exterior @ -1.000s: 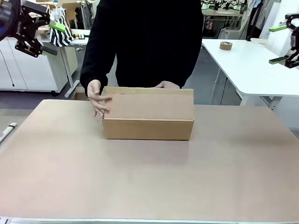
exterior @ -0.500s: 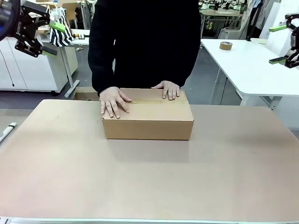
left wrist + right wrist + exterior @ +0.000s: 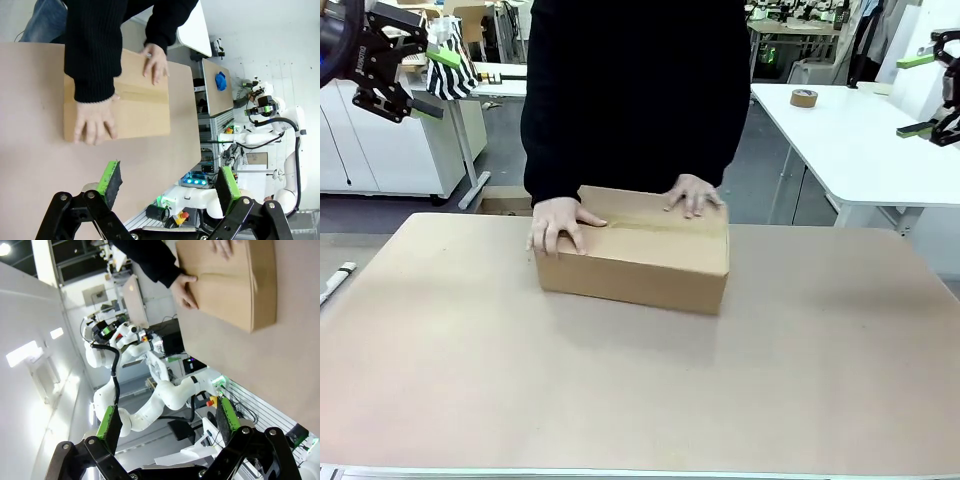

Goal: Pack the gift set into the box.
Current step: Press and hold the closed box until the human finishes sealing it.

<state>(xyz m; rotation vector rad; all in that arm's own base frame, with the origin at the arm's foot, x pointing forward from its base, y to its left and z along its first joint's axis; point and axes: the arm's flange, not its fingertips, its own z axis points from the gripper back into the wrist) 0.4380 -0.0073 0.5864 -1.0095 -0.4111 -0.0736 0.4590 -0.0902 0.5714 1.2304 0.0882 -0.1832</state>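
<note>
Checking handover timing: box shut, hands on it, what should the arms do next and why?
Probably wait: hold the left gripper and right gripper raised and open. The person's hands press flat on the box, whose flaps are folded shut, so coming down now risks hitting them.

Bench: flat tan-brown top, bare over most of its surface. The brown cardboard box sits directly on it, near the middle of the far edge and well back from the near edge. Flaps are folded down, with a seam running lengthwise along the top. The box is skewed, its right end closer to the near edge. A small white stick-like item, too small to identify, lies at the left edge.
</note>
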